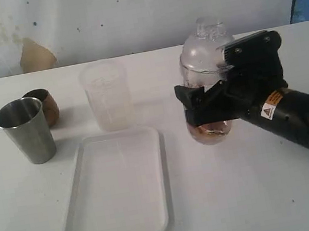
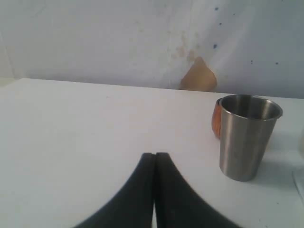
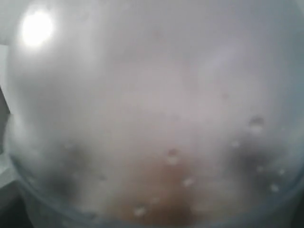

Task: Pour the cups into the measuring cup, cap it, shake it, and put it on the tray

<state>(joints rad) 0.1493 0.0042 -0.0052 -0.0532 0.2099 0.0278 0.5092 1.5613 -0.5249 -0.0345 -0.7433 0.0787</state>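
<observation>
Toward the right side of the worktop [image 1: 259, 199], the right tool [image 1: 204, 107] is clasped around the measuring cup [image 1: 203, 138], its black jaws set against the clear wall about halfway up. The cap [image 1: 206, 43] sits on the cup with its dome and short neck uppermost, and a little brown liquid [image 1: 212, 130] lies in the base. Whether the base touches the worktop cannot be told. In the right wrist view the cup's wall fills the frame, blurred and beaded with droplets [image 3: 172, 156].

The tray [image 1: 116, 188] lies flat near the worktop's near edge, left of the held cup and apart from it. A frosted cup [image 1: 106, 97] stands upright just beyond the tray's far rim. Toward the left edge stands the steel tumbler [image 1: 24, 131], with the copper cup [image 1: 45, 105] close behind it.

The left tool [image 2: 155, 159] is clenched, finger against finger, holding nothing, above bare worktop short of the tumbler.
</observation>
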